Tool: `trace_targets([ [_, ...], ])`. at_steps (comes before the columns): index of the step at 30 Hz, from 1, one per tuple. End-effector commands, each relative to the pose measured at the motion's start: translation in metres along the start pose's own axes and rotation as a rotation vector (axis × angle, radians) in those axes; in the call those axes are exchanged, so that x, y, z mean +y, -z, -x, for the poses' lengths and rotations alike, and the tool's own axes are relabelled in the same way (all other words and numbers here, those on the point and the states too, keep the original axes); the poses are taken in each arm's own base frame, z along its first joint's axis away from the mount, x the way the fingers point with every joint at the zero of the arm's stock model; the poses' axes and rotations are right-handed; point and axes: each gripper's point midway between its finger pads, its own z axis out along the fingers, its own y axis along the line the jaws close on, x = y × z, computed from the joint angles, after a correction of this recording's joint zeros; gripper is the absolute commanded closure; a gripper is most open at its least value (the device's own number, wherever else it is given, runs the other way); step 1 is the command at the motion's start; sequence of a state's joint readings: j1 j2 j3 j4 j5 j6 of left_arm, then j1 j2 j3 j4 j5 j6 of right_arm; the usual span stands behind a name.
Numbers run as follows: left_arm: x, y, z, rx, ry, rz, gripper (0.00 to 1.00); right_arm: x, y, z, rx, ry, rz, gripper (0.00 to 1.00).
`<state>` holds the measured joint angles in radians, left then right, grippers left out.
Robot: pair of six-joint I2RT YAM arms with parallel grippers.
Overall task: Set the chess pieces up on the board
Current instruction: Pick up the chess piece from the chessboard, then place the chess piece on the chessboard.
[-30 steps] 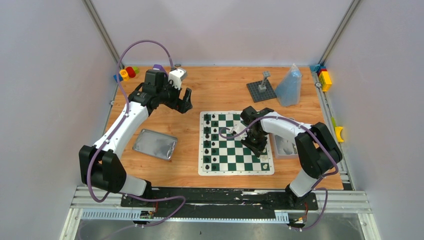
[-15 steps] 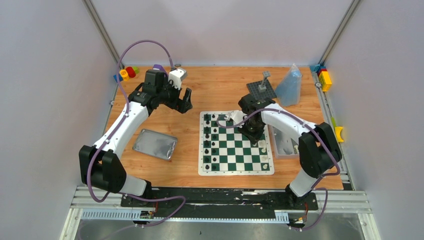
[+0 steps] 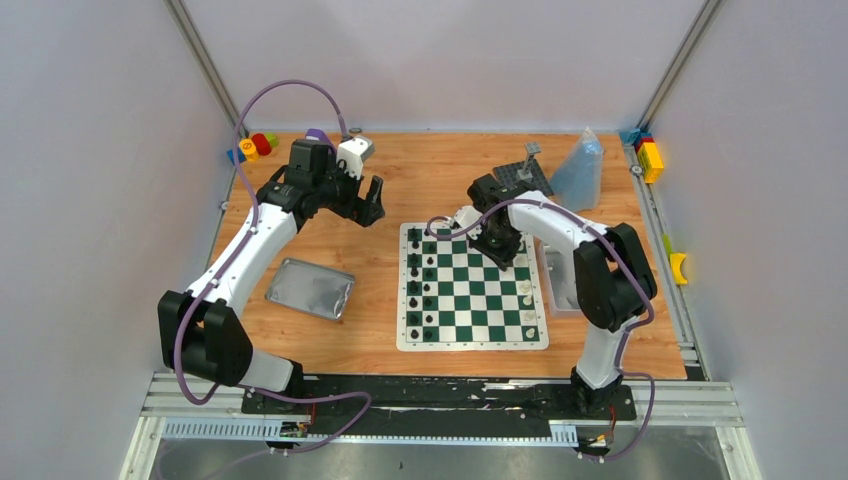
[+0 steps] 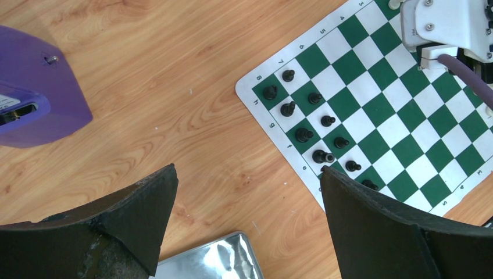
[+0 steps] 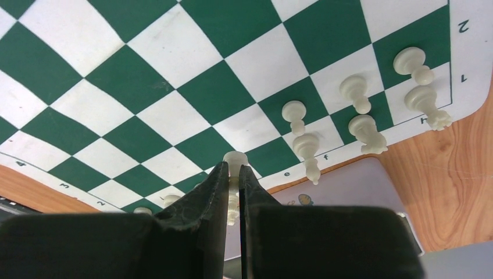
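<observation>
Wooden tabletop point(image 3: 440, 185), green-and-white checkered board point(image 3: 470, 300); my right gripper point(image 5: 234, 171) pinched a cream plastic chess piece point(image 5: 235, 157), left gripper point(image 4: 247, 171) gaped wide.

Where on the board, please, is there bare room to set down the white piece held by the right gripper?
The middle of the board is bare, between the black pieces on its left and the white pieces at its near right. Those two edges are crowded.
</observation>
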<state>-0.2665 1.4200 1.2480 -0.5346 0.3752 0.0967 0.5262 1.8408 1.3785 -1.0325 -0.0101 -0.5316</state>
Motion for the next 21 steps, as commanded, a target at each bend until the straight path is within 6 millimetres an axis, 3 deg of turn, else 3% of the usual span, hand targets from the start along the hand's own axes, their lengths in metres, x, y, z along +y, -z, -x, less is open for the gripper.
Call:
trace_targets([
  [1, 0.004, 0.005, 0.009, -0.035, -0.026, 0.013, 0.0, -0.019, -0.001, 0.007, -0.001, 0.008, -0.064, 1.0],
  [21, 0.004, 0.002, 0.006, -0.025, -0.022, 0.012, 0.0, -0.015, -0.026, -0.001, 0.025, 0.004, -0.022, 0.99],
])
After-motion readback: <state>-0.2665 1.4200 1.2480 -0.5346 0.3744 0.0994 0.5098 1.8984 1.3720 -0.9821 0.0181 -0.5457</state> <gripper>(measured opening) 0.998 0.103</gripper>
